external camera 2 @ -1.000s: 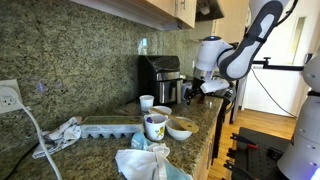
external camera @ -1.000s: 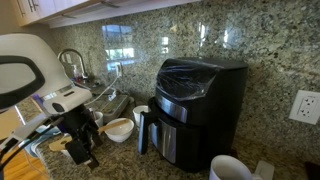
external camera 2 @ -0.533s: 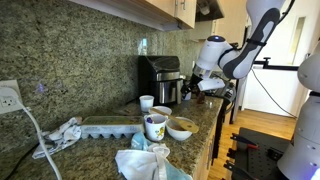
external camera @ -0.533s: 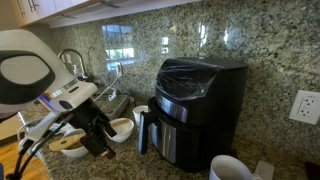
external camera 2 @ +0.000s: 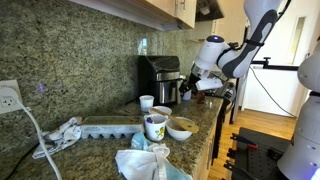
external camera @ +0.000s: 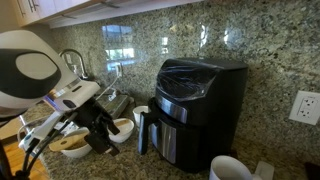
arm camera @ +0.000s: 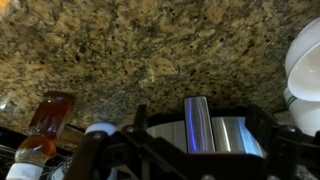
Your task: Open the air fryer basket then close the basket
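Note:
The tall glossy black air fryer (external camera: 200, 105) stands against the granite backsplash, also seen further off in an exterior view (external camera 2: 160, 75). The air fryer basket (external camera: 165, 135) sits pushed into the body, and its black handle (external camera: 146, 130) sticks out in front. My gripper (external camera: 100, 135) hovers open just in front of the handle, a short gap away, holding nothing. In the wrist view the handle (arm camera: 197, 122) and the silver trim (arm camera: 235, 135) lie straight ahead between the dark fingers (arm camera: 95, 160) of my gripper (arm camera: 198, 155).
White bowls (external camera: 120, 128) (external camera: 72, 143) sit on the granite counter beside the gripper. A white mug (external camera: 230, 168) stands near the front, with a wall outlet (external camera: 304, 106) behind it. A mug (external camera 2: 155, 126), bowl (external camera 2: 180, 127), egg carton (external camera 2: 110, 125) and cloths crowd the counter. A bottle (arm camera: 50, 120) stands nearby.
The arm has swung toward the air fryer, bringing the gripper closer to the basket handle. The jaws stayed open and the basket has not moved.

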Controlling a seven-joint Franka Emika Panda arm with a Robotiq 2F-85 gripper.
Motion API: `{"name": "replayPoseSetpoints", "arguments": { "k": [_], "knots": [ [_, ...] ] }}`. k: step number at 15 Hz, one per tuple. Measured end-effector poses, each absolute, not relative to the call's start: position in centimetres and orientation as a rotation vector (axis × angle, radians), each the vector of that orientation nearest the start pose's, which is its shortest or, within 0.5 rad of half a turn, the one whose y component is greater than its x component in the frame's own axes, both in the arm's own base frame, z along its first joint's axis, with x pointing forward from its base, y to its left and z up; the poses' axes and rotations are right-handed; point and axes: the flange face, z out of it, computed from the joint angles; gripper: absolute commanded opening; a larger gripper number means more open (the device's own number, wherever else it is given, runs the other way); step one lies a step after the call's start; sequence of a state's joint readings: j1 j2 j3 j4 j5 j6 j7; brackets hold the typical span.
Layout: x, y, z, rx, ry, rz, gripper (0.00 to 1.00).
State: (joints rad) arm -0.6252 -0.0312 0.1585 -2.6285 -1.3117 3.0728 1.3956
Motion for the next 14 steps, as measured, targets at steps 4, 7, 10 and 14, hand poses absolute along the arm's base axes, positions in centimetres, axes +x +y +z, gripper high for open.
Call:
{"name": "replayPoseSetpoints", "arguments": {
  "k": [4,7,10,14],
  "knots": [
    [40.8,-11.9,27.8,-3.075,0.898,-0.821,1.0],
    [40.8,-11.8,27.3,-3.08,0.891,-0.803,1.0],
    [41.0,-11.8,26.8,-3.088,0.868,-0.8,1.0],
    [41.9,-12.2,26.0,-3.088,0.851,-0.819,1.0]
  ]
}}
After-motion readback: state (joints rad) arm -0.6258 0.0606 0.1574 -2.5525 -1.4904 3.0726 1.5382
